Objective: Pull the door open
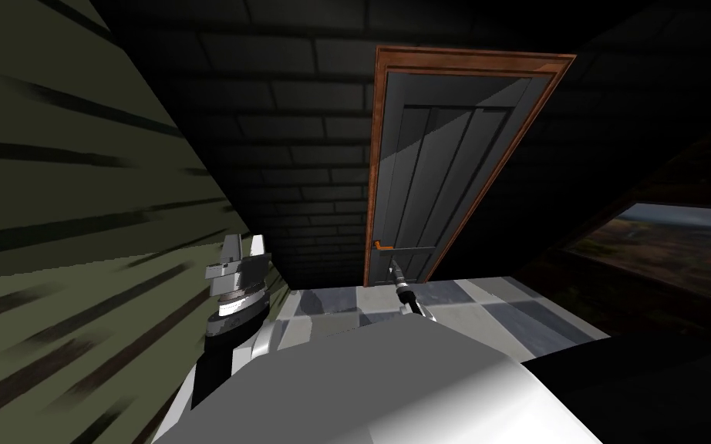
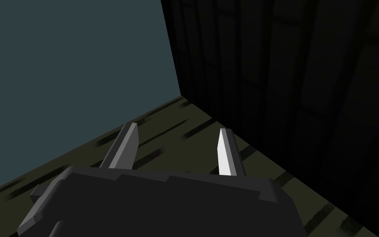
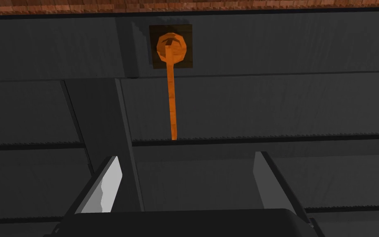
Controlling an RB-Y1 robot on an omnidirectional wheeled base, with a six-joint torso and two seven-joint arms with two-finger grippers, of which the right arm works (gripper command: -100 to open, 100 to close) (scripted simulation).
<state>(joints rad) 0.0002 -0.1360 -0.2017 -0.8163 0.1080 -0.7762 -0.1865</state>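
A dark grey panelled door [image 1: 443,177] stands in a reddish-brown frame [image 1: 374,154] ahead of me, and it looks closed. Its orange lever handle [image 1: 381,245] sits low on the frame side. My right gripper [image 1: 395,270] reaches toward the door just beside the handle. In the right wrist view the orange lever [image 3: 171,103] hangs from its round hub [image 3: 171,47] ahead of my right gripper [image 3: 188,181], whose fingers stand open and apart from it. My left gripper [image 1: 240,248] is raised by the left wall, and my left gripper [image 2: 176,150] is open and holds nothing.
A green streaked wall [image 1: 61,231] runs close on my left. Dark brick wall [image 1: 292,139] flanks the door. The floor [image 1: 500,308] before the door has grey and white tiles. A framed picture [image 1: 678,247] hangs on the dark wall to the right.
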